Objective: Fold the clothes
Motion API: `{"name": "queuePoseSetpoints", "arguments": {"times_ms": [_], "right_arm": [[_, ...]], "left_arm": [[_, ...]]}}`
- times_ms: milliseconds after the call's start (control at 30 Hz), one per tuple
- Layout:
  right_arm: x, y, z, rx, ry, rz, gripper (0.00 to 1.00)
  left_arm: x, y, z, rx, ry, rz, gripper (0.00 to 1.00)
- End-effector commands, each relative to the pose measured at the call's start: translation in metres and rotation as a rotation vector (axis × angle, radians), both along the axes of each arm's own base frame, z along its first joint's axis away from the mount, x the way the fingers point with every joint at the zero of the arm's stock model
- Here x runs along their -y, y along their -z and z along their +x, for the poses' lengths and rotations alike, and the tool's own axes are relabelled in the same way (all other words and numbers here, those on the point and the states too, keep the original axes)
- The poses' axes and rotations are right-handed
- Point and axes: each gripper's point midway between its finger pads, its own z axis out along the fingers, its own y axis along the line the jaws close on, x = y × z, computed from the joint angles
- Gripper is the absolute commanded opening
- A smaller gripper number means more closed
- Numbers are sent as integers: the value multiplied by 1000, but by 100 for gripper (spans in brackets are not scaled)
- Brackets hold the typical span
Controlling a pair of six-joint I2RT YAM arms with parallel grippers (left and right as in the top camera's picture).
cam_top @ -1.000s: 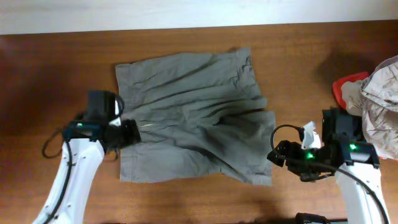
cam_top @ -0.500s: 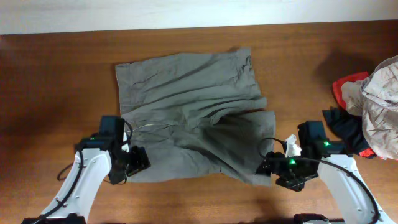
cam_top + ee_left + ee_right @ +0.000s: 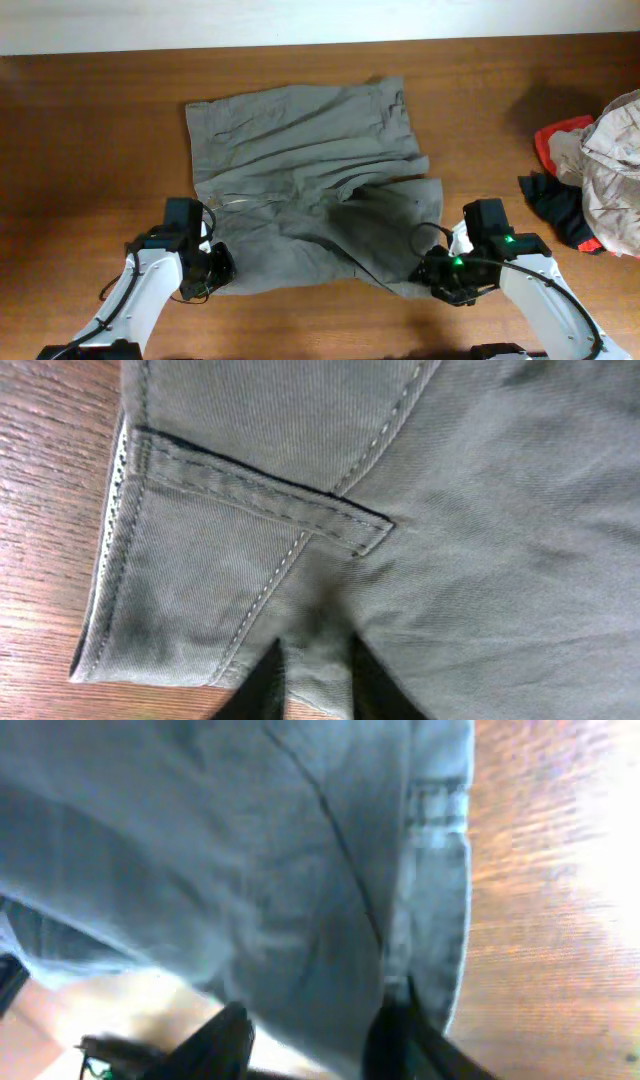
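The clothes (image 3: 300, 190), a grey-olive pair of shorts, lie spread and wrinkled on the table's middle. My left gripper (image 3: 215, 268) sits at their near left corner. In the left wrist view its fingers (image 3: 268, 685) stand close together, closing on the clothes (image 3: 450, 510) just below a belt loop (image 3: 260, 495); the gripper (image 3: 315, 685) is still slightly open. My right gripper (image 3: 432, 278) is at the near right corner. There the gripper (image 3: 315, 1035) straddles the hem of the clothes (image 3: 250, 850) with its jaws still apart and a gap beside the left finger (image 3: 225, 1040).
A heap of other garments lies at the table's right edge: a red one (image 3: 555, 140), a black one (image 3: 555, 205) and a pale beige-grey one (image 3: 615, 150). Bare wooden table (image 3: 100, 130) surrounds the shorts.
Both arms came down to the near corners of the shorts. The left jaws narrowed around the fabric but have not closed yet, and the right jaws narrowed around the hem.
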Motion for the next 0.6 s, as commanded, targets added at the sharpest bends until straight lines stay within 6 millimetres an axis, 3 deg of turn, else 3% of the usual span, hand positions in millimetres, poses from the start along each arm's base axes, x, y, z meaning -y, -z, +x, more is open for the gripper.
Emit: {"name": "queuePoseSetpoints", "arguments": {"times_ms": [0, 67, 167, 433, 567], "right_arm": [[-1, 0, 5, 18, 4, -4, 20], [1, -3, 10, 33, 1, -15, 4], [15, -13, 20, 60, -16, -104, 4], [73, -51, 38, 80, 10, -456, 4], [80, -54, 36, 70, 10, -498, 4]], "left_arm": [[2, 2, -5, -19, -8, -17, 6], [5, 1, -8, -31, -5, -33, 0], [6, 1, -12, -48, -5, -39, 0], [4, 0, -18, -77, -17, -48, 0], [-1, -1, -18, -76, -35, -84, 0]]}}
